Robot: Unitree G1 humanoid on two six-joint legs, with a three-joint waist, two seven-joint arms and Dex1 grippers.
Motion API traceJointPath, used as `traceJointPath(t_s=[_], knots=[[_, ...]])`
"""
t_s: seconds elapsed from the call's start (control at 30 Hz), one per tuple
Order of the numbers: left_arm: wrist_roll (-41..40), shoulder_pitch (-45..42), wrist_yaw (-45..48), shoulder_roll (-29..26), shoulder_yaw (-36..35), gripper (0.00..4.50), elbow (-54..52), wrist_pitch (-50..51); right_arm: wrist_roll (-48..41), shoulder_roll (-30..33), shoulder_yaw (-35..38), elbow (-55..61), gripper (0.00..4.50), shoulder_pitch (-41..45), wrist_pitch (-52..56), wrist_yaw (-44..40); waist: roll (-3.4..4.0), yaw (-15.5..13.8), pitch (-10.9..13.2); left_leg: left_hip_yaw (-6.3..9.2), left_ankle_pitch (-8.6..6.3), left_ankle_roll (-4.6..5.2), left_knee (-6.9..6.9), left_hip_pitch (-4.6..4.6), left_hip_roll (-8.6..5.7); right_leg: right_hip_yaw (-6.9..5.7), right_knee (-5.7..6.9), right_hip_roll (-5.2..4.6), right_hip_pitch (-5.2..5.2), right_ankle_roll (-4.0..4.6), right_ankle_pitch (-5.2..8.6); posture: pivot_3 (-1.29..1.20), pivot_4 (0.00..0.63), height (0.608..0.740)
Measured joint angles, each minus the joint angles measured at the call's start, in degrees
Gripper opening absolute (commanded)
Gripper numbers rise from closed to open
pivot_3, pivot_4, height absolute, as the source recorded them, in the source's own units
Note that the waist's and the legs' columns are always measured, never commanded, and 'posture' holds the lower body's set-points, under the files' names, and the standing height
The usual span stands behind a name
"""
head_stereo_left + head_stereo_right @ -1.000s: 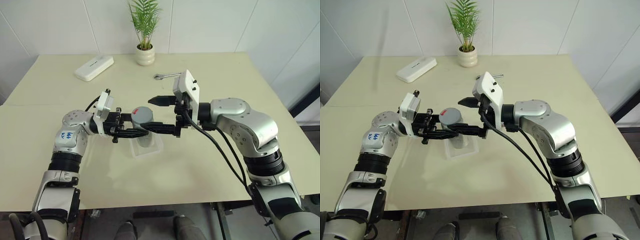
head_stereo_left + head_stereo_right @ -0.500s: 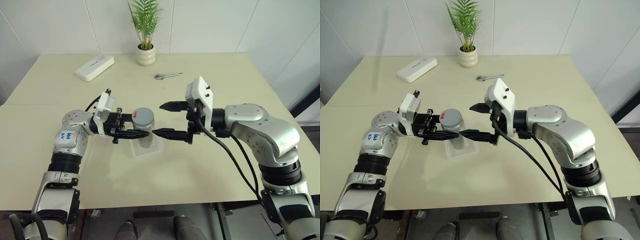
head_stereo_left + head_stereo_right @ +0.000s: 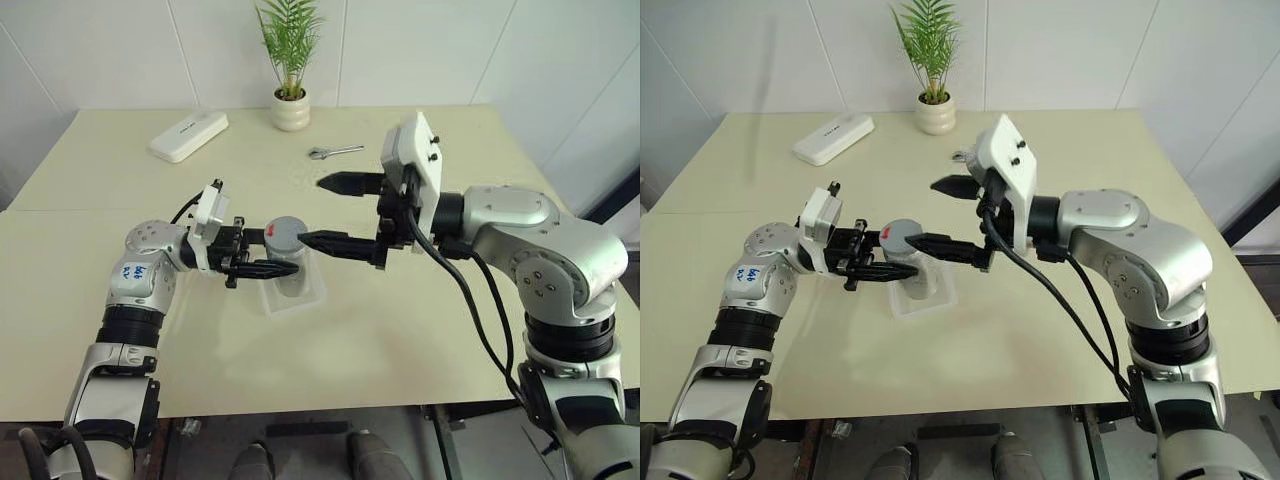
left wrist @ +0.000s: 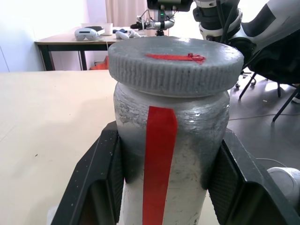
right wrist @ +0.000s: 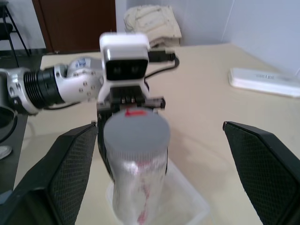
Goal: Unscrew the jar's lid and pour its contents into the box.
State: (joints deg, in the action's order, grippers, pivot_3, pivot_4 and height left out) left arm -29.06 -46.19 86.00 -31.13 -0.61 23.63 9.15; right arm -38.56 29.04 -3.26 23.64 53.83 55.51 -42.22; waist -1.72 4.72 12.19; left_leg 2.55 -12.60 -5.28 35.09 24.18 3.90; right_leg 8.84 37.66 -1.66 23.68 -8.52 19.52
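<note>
The silvery jar (image 3: 288,265) with a red stripe (image 4: 159,154) stands upright, its base within the clear box (image 3: 300,297). Its grey lid (image 3: 285,232) with a red mark sits on top. My left gripper (image 3: 280,266) is shut on the jar's body from the left, and its fingers (image 4: 101,178) press both sides. My right gripper (image 3: 312,211) is open to the right of the lid, with the lower fingertip close to the lid's edge and the upper one well above. In the right wrist view the jar (image 5: 138,183) stands between the wide-spread fingers (image 5: 70,173). The contents are hidden inside the jar.
A white oblong device (image 3: 188,135) lies at the back left, a white plant pot (image 3: 291,110) at the back middle, and a wrench (image 3: 335,152) behind my right gripper. The table (image 3: 400,330) reaches on toward the front and right.
A second ago my right gripper stood around the lid. It drew away to the right, then rose and rolled, still open. The jar and my left gripper have not moved.
</note>
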Motion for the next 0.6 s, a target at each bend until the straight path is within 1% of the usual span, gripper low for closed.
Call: traceJointPath(t_s=[0.27,0.5,0.6], knots=[[0.03,-0.63,0.0,1.01,0.44,1.96,1.63,-0.58,0.99,-6.17,-2.42,-5.99,4.49,2.9,-1.71,1.35,0.01,0.16,0.0,0.0,0.0,0.0,-0.01,0.0,0.0,0.0,0.03,0.0,0.01,0.0,0.0,0.0,0.15,0.74],[0.03,-0.8,0.0,1.03,0.54,1.96,1.93,-0.64,4.03,-9.81,-5.9,-10.25,4.49,3.19,-4.66,1.22,0.01,0.16,0.0,0.0,0.0,0.0,0.0,-0.01,0.0,0.0,0.05,0.0,0.02,0.0,0.0,0.0,0.15,0.74],[0.03,-0.8,0.0,1.02,0.53,1.96,1.93,-0.71,4.8,-10.46,-7.48,-10.8,4.49,3.18,-5.74,0.68,0.01,0.11,0.0,0.0,0.0,0.0,0.0,0.0,0.0,0.0,0.04,0.0,0.01,0.0,0.0,0.0,0.15,0.74]])
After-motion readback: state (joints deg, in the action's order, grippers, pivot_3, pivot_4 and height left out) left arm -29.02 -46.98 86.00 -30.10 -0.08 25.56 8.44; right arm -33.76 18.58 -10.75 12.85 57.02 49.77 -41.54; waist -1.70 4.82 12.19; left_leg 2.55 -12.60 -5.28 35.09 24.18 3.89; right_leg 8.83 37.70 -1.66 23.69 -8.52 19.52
